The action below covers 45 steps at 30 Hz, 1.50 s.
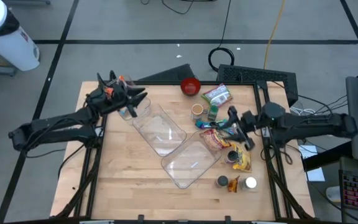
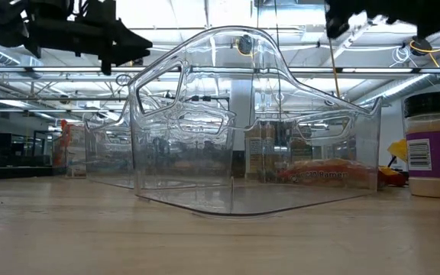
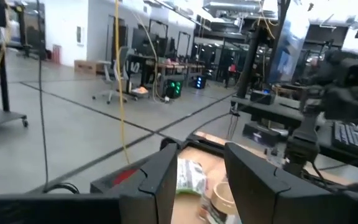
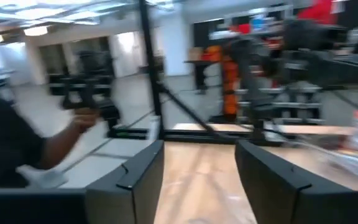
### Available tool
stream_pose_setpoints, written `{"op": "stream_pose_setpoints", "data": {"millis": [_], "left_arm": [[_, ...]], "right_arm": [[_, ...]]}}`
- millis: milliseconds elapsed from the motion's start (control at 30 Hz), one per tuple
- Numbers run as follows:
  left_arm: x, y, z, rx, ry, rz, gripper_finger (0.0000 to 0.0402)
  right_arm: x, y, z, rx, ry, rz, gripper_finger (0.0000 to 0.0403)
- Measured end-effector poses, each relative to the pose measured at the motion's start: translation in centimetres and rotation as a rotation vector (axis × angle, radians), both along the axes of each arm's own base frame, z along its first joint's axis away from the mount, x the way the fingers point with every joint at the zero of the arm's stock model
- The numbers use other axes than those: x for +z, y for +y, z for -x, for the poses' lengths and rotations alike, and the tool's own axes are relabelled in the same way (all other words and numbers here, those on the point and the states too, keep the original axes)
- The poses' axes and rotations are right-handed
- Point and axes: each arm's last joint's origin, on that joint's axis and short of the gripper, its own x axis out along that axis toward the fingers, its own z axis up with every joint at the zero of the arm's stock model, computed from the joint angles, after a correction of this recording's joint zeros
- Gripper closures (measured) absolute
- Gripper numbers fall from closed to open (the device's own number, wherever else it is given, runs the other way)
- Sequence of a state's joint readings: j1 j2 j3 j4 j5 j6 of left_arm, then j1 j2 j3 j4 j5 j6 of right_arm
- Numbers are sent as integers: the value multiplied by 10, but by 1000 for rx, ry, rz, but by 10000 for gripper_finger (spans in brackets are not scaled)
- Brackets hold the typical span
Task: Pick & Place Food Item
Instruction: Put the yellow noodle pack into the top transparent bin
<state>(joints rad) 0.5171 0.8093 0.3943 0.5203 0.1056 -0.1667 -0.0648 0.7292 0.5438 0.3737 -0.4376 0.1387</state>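
High view: the wooden table (image 1: 129, 180) carries two clear plastic bins (image 1: 166, 143) at its middle. The food clutter lies at three o'clock from them: a ramen packet (image 1: 216, 138), a green snack bag (image 1: 217, 94), a small cup (image 1: 197, 111), a red bowl (image 1: 191, 86) and jars (image 1: 222, 182). The right pincer (image 1: 232, 122) hangs over that heap, nothing visibly held. The left pincer (image 1: 138, 102) waits at ten o'clock of the bins.

Low view: the clear bins fill the centre, with a spice jar (image 2: 428, 156) at three o'clock.

Left wrist view: its fingers (image 3: 160, 180) stand spread, empty.

Right wrist view: its fingers (image 4: 138, 174) are spread too; a person's hand (image 4: 82, 121) shows in the room beyond.

The packets are probably light, crinkly and slippery; pinching across a narrow edge seems safest.
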Motion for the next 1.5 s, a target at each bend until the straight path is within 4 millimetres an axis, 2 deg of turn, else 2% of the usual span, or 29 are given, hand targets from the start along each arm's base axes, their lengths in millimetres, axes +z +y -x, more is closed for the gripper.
{"op": "stream_pose_setpoints", "data": {"millis": [133, 267, 400, 600, 967, 1067, 1500], "left_arm": [[-4, -1, -5, -18, 18, 9, 263], [-7, -2, -9, -32, 38, 15, 263], [-11, -1, -13, -37, 59, 25, 263], [-17, 1, -17, -36, 85, 39, 263], [-17, 2, -17, -35, 88, 41, 263], [-17, 2, -17, -35, 89, 41, 263], [-17, 2, -17, -34, 89, 41, 263]], "right_arm": [[17, 29, 1, 30, 118, 63, 169], [31, 46, 14, -174, 434, 122, 155], [33, 51, 31, -362, 729, 57, 163], [4, 56, 45, -426, 1031, -11, 184], [-60, 58, 46, -505, 1290, -102, 190], [-72, 60, 44, -504, 1310, -120, 191], [-100, 64, 34, -534, 1301, -76, 191]]}}
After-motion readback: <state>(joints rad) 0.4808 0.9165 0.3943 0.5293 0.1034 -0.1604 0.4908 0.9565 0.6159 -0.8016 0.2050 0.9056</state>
